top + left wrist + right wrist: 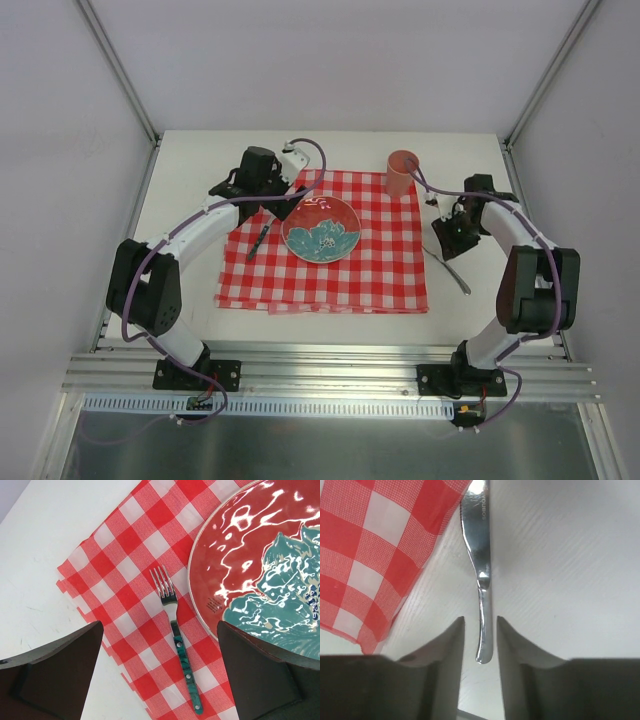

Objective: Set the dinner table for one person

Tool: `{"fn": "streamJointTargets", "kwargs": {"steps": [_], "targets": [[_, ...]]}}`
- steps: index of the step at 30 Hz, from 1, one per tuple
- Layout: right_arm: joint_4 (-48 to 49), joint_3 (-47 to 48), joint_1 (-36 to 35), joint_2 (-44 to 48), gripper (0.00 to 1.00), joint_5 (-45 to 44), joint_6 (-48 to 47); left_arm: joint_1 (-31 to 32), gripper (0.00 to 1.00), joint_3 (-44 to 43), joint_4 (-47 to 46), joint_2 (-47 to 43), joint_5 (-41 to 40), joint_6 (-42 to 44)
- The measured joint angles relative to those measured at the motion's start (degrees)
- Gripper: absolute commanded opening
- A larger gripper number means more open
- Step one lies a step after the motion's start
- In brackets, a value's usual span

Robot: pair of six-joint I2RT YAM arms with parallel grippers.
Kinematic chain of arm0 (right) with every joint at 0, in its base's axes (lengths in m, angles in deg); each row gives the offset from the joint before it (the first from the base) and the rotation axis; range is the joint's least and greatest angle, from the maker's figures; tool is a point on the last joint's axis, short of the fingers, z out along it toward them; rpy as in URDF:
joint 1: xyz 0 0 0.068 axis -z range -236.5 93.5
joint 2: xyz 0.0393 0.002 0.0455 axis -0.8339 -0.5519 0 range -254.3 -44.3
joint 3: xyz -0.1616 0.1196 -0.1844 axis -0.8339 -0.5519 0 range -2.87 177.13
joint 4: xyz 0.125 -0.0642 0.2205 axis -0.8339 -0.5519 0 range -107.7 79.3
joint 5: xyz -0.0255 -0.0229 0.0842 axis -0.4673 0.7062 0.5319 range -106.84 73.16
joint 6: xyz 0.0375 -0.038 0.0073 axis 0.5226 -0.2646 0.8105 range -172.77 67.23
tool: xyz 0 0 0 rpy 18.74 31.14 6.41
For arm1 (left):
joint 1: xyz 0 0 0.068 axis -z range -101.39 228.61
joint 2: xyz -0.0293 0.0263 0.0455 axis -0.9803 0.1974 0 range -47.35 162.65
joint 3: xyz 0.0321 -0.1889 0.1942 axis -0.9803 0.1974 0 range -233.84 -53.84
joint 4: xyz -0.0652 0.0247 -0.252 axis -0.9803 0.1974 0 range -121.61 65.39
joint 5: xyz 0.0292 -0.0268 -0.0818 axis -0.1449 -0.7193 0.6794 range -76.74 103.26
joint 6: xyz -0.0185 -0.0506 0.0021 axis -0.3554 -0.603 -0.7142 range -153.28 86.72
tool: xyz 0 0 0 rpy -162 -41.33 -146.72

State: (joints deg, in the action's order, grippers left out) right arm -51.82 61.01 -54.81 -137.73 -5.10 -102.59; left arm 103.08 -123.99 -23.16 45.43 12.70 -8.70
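On the dinner table lies a red-and-white checked cloth with a red and teal plate on it. A green-handled fork rests on the cloth left of the plate. My left gripper hovers wide open above the fork, holding nothing. A silver knife lies on the bare table just right of the cloth. My right gripper straddles the end of its handle, jaws slightly apart with a gap on each side. In the top view the knife stretches toward the near edge from the right gripper.
A pink cup stands at the cloth's far right corner, close behind the right wrist. An aluminium rail runs along the near edge by the arm bases. White walls enclose the table on the other sides.
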Motion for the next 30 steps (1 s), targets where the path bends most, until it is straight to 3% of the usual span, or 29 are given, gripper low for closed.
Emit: {"fn": "streamJointTargets", "kwargs": {"steps": [7,15,18,19,20,30], "targets": [[0.1,0.7,0.0,-3.7,0.42,-2.3,0.0,0.0,0.99,0.0,-0.3,0.0,0.0,-1.4],[0.1,1.6,0.0,-9.7,0.36,-4.3,-0.5,0.0,0.99,0.8,-0.5,-0.1,-0.1,-1.4],[-0.6,2.6,0.0,-10.5,0.27,-5.1,-0.5,0.0,0.99,0.9,-0.5,-0.1,-0.1,-1.4],[-0.6,2.8,0.0,-10.7,0.08,-5.4,-0.5,0.0,0.99,0.9,-0.5,-0.1,-0.1,-1.4],[-0.7,3.0,-0.1,-10.8,0.0,-5.9,-0.8,0.0,0.99,0.9,-0.5,-0.1,-0.1,-1.4],[0.5,1.6,-0.1,-9.2,0.0,-6.1,0.1,0.0,0.99,0.9,-0.6,-0.1,-0.1,-1.4]]}}
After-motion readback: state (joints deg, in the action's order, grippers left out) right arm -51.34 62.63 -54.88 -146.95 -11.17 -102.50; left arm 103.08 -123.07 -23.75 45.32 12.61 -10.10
